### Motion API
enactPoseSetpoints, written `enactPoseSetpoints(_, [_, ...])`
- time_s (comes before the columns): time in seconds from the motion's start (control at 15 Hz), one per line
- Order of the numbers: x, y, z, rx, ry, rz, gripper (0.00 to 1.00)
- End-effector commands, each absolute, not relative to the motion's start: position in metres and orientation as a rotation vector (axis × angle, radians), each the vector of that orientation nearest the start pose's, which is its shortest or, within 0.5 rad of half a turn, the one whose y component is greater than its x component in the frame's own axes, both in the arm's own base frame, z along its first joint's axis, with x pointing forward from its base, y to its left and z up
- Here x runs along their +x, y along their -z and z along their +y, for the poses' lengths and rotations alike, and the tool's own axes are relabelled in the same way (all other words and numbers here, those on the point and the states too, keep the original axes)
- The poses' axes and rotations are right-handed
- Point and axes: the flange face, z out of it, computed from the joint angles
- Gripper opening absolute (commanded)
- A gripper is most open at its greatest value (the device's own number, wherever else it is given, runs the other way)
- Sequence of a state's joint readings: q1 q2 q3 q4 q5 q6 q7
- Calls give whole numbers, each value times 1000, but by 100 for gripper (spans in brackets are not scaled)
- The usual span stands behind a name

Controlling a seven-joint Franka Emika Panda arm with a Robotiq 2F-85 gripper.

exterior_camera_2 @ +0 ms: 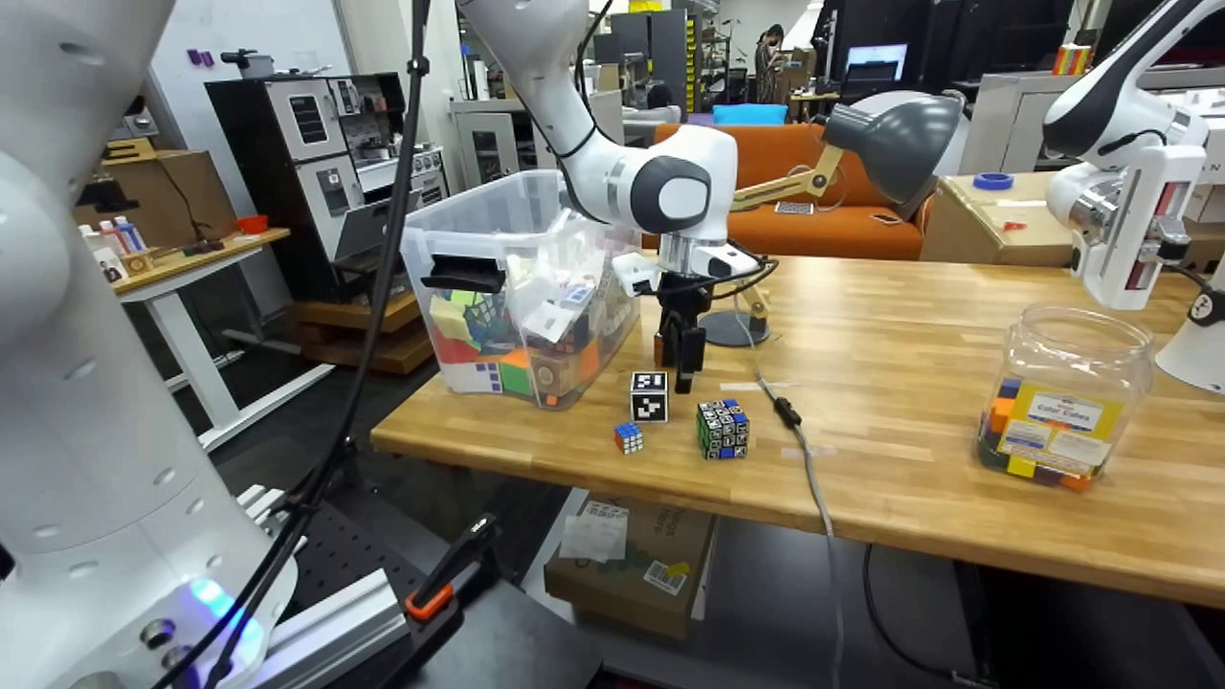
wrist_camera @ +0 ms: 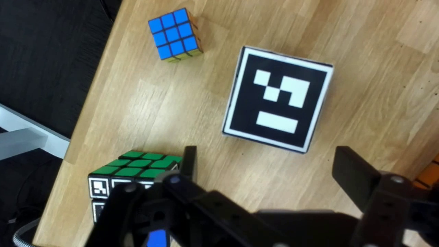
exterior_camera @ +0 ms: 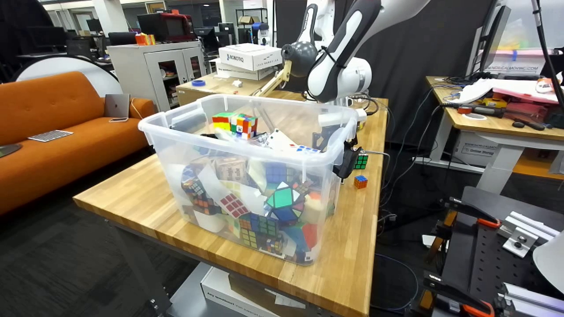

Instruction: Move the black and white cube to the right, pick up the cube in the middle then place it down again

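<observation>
The black and white cube (exterior_camera_2: 649,396), with square marker patterns, sits on the table; it also shows in the wrist view (wrist_camera: 277,103), ahead of the jaws. It is hidden in an exterior view behind the bin and gripper. A tiny blue-topped cube (exterior_camera_2: 629,437) lies nearer the table edge and shows in the wrist view (wrist_camera: 175,34). A puzzle cube (exterior_camera_2: 723,430) with green, blue and black-and-white tiles stands on the other side; in the wrist view (wrist_camera: 133,164) a finger partly covers it. My gripper (wrist_camera: 267,164) is open and empty, pointing down beside the black and white cube (exterior_camera_2: 678,368).
A clear plastic bin (exterior_camera: 246,147) full of puzzle cubes stands close beside the gripper. An orange cube (wrist_camera: 430,174) shows at the wrist view's right edge. A lamp base (exterior_camera_2: 735,328), a grey cable (exterior_camera_2: 812,478) and a clear jar (exterior_camera_2: 1077,368) are on the table.
</observation>
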State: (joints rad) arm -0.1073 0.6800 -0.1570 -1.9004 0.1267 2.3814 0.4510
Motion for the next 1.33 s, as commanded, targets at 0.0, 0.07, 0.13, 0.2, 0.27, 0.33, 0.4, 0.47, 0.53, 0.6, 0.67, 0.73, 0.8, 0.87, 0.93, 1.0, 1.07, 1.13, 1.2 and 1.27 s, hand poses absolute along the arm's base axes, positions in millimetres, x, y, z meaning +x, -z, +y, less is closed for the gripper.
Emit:
enactPoseSetpoints(0.0, [590,-124,-154,-2918,-359,1167,100])
enactPoseSetpoints(0.07, [589,-123,-153,-2908,-377,1169,100])
enactPoseSetpoints(0.13, [588,-123,-152,-2900,-394,1166,100])
enactPoseSetpoints(0.2, [586,-124,-152,-2890,-409,1161,100])
enactPoseSetpoints(0.27, [586,-124,-151,-2884,-423,1159,100])
enactPoseSetpoints(0.33, [585,-124,-151,-2877,-437,1159,100])
enactPoseSetpoints(0.4, [584,-124,-151,-2872,-447,1158,100])
enactPoseSetpoints(0.47, [584,-123,-151,-2870,-455,1159,100])
enactPoseSetpoints(0.53, [583,-122,-152,-2866,-464,1159,100])
enactPoseSetpoints(0.6, [583,-121,-153,-2861,-476,1163,100])
enactPoseSetpoints(0.67, [583,-120,-153,-2854,-484,1166,100])
enactPoseSetpoints(0.73, [583,-119,-154,-2844,-494,1169,100])
enactPoseSetpoints(0.8, [583,-118,-154,-2835,-504,1166,100])
enactPoseSetpoints(0.87, [582,-116,-155,-2820,-520,1164,100])
enactPoseSetpoints(0.93, [582,-114,-156,-2811,-530,1169,100])
enactPoseSetpoints(1.0, [582,-111,-156,-2795,-549,1168,100])
enactPoseSetpoints(1.07, [582,-108,-157,-2787,-560,1174,100])
enactPoseSetpoints(1.13, [582,-105,-157,-2782,-569,1177,100])
enactPoseSetpoints(1.2, [583,-102,-157,-2777,-574,1184,100])
enactPoseSetpoints(1.27, [583,-100,-158,-2774,-580,1191,100])
